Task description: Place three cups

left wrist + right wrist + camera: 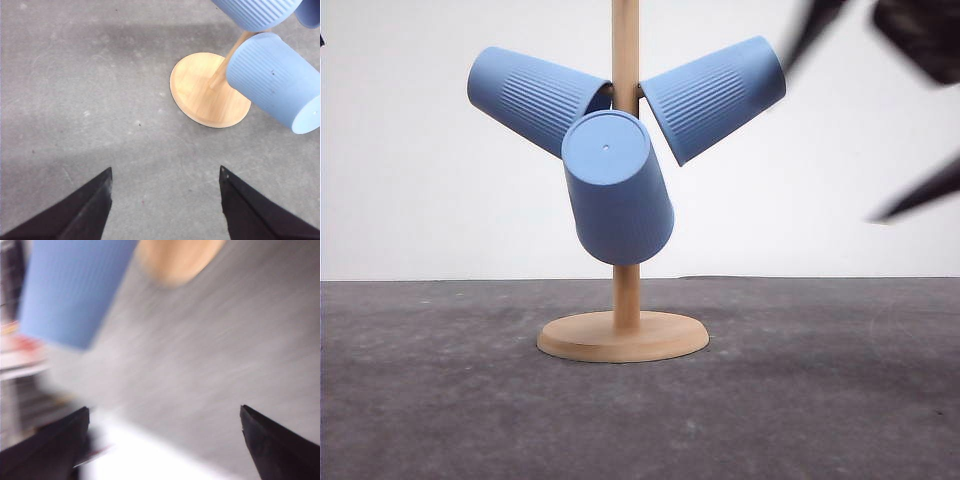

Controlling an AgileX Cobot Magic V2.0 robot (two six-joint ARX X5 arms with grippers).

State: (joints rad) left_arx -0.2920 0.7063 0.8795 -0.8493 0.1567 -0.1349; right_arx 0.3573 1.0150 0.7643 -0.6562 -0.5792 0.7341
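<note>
All three cups (618, 190) hang on the wooden stand (623, 335), so placing looks done. Left gripper (165, 200) is wide open and empty; right gripper (165, 440) too, view blurred. Pull both arms clear without bumping the stand

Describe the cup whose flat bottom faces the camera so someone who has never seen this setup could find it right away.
Start at the wooden stand with its round base in the middle of the grey table. Three blue ribbed cups hang on its post. The front cup is the lowest of them, hanging in front of the post, and unlike the upper left cup and upper right cup, its round base points at the viewer.
</note>
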